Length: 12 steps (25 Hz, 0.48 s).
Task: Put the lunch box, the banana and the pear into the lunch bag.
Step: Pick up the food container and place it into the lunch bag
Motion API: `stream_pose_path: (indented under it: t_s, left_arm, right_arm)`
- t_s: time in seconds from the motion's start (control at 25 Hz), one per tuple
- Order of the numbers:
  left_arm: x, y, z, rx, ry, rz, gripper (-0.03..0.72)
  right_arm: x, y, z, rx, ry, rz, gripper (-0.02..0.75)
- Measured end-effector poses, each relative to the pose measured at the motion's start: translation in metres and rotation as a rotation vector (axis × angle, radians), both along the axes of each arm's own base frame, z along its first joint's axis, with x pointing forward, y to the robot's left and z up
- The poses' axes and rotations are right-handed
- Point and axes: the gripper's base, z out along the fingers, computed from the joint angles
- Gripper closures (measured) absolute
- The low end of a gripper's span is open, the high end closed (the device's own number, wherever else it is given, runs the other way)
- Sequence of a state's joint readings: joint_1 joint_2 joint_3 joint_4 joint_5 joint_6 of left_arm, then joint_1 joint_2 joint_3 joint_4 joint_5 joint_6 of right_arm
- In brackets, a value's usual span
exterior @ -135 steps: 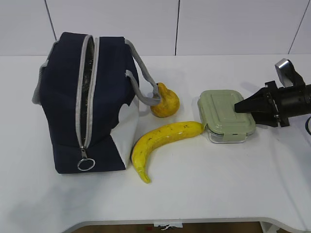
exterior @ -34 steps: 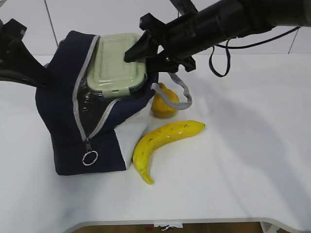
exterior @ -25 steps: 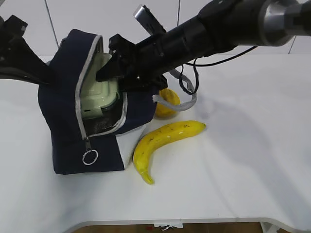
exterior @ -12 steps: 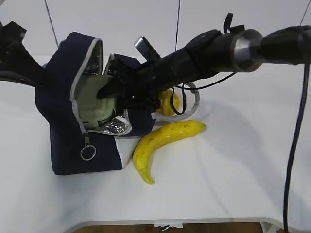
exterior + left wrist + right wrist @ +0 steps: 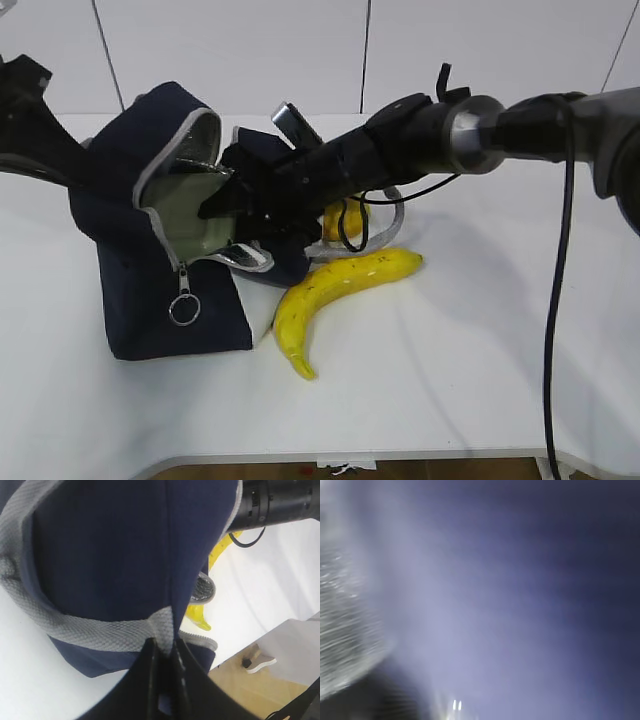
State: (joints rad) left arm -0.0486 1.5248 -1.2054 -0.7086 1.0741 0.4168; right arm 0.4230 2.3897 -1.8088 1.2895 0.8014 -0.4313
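The navy lunch bag (image 5: 130,290) stands at the left, its zipped mouth pulled open and tilted to the right. My left gripper (image 5: 163,647) is shut on the bag's grey strap (image 5: 75,630) at the far side. My right gripper (image 5: 215,207) reaches across into the mouth, shut on the lunch box (image 5: 185,222), whose green lid shows tilted inside. The banana (image 5: 340,285) lies on the table right of the bag; its tip shows in the left wrist view (image 5: 197,615). The pear (image 5: 338,216) sits behind the right arm, mostly hidden. The right wrist view is a blue blur.
The white table (image 5: 480,350) runs to the right and front, with its front edge close below. The bag's ring pull (image 5: 182,310) hangs at its front. A grey strap handle (image 5: 392,215) loops under my right arm. A white panelled wall stands behind.
My right gripper carried the lunch box from the table up over the bag and down into its mouth. The bag's mouth has widened and tipped rightward; the left arm holds on.
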Motion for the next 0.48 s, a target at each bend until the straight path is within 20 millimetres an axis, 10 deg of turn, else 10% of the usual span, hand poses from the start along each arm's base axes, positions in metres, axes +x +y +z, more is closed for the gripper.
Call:
stream_pose_path:
  t_s: [0.48]
  left_arm:
    - [-0.002,0.001,-0.001,0.017,0.018,-0.020,0.680]
  right_arm:
    - [0.001,0.005,0.018,0.014,-0.026,0.109,0.132]
